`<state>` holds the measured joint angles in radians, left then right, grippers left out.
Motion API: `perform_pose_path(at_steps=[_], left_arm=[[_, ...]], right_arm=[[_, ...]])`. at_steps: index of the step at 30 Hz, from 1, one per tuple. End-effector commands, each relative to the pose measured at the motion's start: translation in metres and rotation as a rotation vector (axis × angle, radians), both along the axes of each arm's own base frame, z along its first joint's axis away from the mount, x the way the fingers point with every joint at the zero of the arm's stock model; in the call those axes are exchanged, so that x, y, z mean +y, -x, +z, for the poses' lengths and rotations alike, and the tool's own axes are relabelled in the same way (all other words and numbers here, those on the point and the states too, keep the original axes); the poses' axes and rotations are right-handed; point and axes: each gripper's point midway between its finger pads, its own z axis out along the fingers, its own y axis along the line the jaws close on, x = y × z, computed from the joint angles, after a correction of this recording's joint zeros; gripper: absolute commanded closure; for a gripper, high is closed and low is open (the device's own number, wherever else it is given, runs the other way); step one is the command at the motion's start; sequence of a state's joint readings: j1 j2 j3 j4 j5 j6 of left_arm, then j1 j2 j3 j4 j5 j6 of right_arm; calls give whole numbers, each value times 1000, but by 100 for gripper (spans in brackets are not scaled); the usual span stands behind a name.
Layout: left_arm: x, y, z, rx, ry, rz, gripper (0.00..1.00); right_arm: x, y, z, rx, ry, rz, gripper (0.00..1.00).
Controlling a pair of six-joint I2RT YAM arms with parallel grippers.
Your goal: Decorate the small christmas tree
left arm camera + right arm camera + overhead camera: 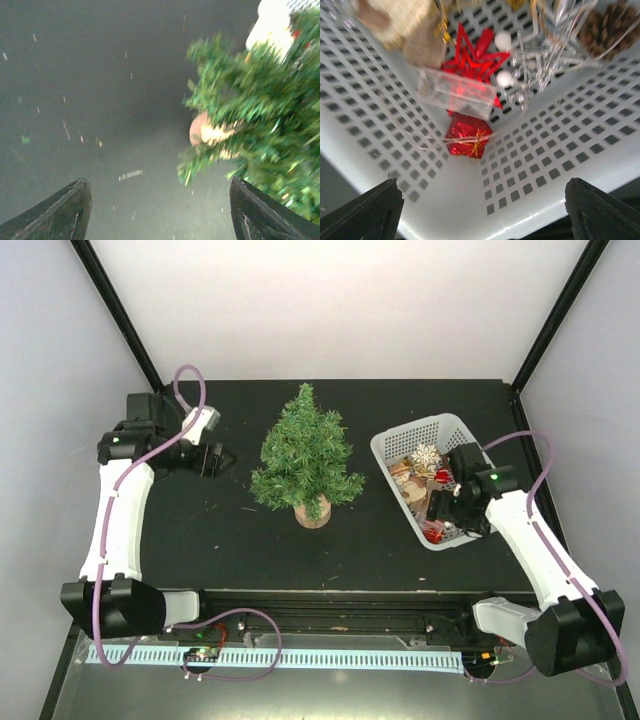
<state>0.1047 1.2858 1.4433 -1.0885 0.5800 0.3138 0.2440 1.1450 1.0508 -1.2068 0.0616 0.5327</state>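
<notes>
The small christmas tree [306, 458], dark green on a round wood stump [313, 512], stands upright mid-table. It shows blurred in the left wrist view [255, 110]. My left gripper [222, 458] is open and empty, left of the tree and apart from it. My right gripper [446, 525] is open and empty above the near corner of the white mesh basket [390, 452]. The right wrist view shows a small red foil gift ornament [467, 141], a red star [470, 62] and a pine cone [612, 27] in the basket [580, 150].
The basket holds several more ornaments, among them a white snowflake [427, 456] and wooden pieces [408, 480]. Black frame posts [115, 310] rise at the back corners. Small specks litter the black tabletop [220, 530].
</notes>
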Motion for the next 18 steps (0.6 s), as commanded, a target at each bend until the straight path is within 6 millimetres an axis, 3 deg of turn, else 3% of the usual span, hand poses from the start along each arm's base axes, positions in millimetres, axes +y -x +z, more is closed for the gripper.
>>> perform_pose_path(at_steps=[1,4,10,13,18], left_arm=[[16,21,-35,103,-103,15,24],[15,8,-55,227,-72,-27,24],[0,-10,-55,362,110,-96,27],[-4,-4,-56,374,131,-116,27],[-6,18,-53,328,105,-116,27]], right_arm=[[5,5,-31,64,-18,29,12],[2,5,-34,61,-9,1,13],[8,1,-44,85,-55,-95,16],[12,-3,-48,104,-76,-117,16],[16,-22,-36,66,-76,-94,16]])
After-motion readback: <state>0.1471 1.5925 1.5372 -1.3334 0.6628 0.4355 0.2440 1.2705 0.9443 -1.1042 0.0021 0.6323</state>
